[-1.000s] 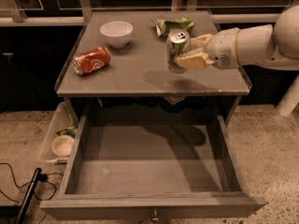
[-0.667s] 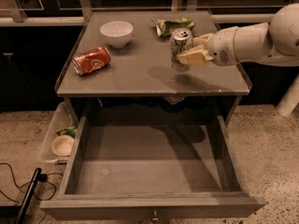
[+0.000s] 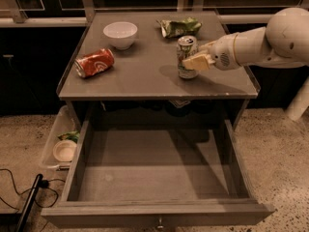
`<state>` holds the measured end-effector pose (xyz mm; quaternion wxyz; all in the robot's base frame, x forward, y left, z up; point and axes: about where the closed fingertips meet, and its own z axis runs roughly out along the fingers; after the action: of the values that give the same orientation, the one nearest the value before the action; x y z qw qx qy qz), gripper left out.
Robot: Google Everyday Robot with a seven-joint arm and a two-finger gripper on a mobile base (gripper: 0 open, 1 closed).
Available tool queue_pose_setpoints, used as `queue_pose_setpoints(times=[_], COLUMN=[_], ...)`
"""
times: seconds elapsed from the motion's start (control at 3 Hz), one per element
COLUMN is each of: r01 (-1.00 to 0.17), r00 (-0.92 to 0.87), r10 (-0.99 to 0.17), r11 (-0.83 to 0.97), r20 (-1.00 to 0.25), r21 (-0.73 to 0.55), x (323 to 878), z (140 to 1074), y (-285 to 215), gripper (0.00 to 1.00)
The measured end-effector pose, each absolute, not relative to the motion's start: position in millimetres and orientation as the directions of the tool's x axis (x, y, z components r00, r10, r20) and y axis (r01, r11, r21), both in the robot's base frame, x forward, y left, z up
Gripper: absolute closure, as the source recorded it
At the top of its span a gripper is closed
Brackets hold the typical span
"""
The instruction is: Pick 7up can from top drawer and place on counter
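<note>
7up can [image 3: 186, 56]: upright on the counter [image 3: 145, 79], right of centre and back from the front edge, out of the drawer.
Clear bin [image 3: 49, 144]: on the floor at far left beside the drawer; not my concern.
Orange-red can [image 3: 94, 63]: lying on its side on the left of the counter, well apart from the 7up can.
White bowl [image 3: 120, 34]: at the back of the counter, left of centre.
Top drawer [image 3: 154, 210]: pulled fully out below the counter; I see nothing in it.
Green wrapper [image 3: 179, 27]: crumpled at the back, just behind the 7up can.
Gripper [image 3: 195, 59]: reaching in from the right at the can's mid-height, clamped around the can's body.
Step in hand: I judge this the end of the placing; the can's base looks to rest on the counter, its shadow directly beneath.
Next move: I need to spread the fingers without nudging the can, then draw the arm [image 3: 251, 45] back to the right, clear of the wrapper.
Risk: a finger dragging on release could tip the can.
Change: compared with a moment ago the can sits lower, down on the surface instead of held slightly above it; everything else has stayed put.
</note>
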<state>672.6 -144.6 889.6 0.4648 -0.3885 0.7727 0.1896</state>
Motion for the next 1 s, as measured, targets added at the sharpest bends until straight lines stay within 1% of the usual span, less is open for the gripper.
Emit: queue_pose_setpoints(times=[0.33,0.67,1.0], r01=[-0.762,-0.760,-0.760], r00=[-0.283,-0.283,-0.283], r10=[-0.378,-0.376,-0.376], r11=[0.647,0.649,0.649], r20=[-0.881,-0.882,-0.882], r21=[-0.034,-0.033,-0.033], x=[677.4,677.9,677.9], z=[872.1,872.0,872.0], y=[-146.5,-146.5,-146.5], gripper=[1.00,0.81,0.58])
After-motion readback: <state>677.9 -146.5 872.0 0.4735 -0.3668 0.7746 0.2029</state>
